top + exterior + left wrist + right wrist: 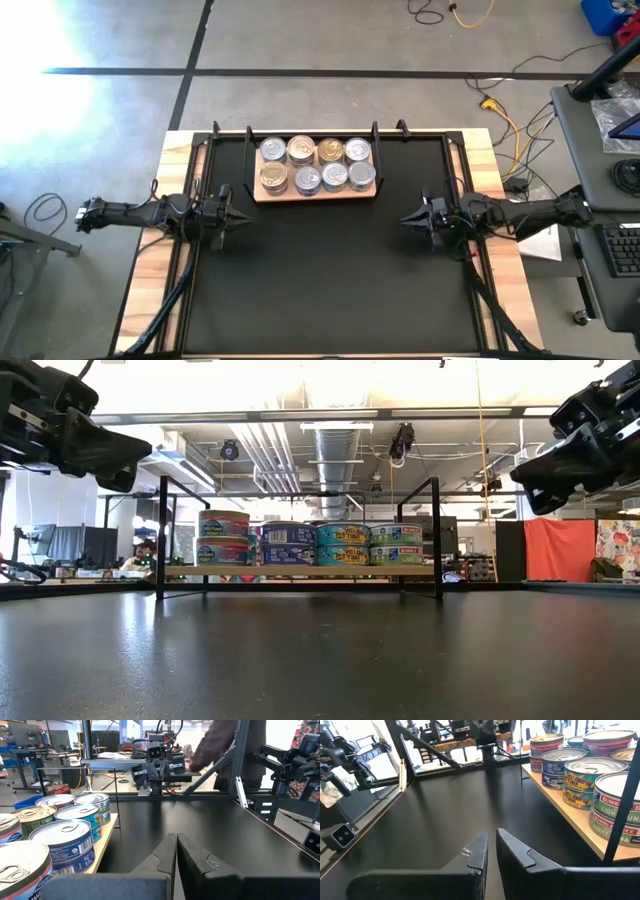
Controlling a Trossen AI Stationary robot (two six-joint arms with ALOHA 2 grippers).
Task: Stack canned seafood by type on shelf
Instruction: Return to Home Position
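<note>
Hovering above the black table (320, 290), my left gripper (236, 216) hangs just off the shelf's (315, 194) left end. My right gripper (407, 218) mirrors it off the right end. Both sit a little nearer than the shelf's front edge and point inward at each other. My left fingers (160, 854) are pressed together with only a hairline between them and hold nothing. My right fingers (478, 851) leave a thin slit and are just as empty.

All the tins (307, 180) stand on the shelf, at the table's far edge. From above I see only lids, eight of them in two rows of four, some gold and some silver. The level view across the table shows what that hides. The front tins are stacked two high, with pink labels (223, 523) at the shelf's left end, then blue (288, 535), then yellow-and-teal (342, 535), and green (396, 535) at the right end.

Black wire posts (160, 535) rise at both ends of the shelf. From my right wrist one post (620, 805) cuts across the green-labelled tins closest to me.

My left wrist camera looks past the shelf's front to my other arm, and behind it a person's sleeve (215, 745) shows beyond the table. The overhead view takes in the cables (470, 12) on the floor behind the shelf and a desk (600, 150) off to its right.
</note>
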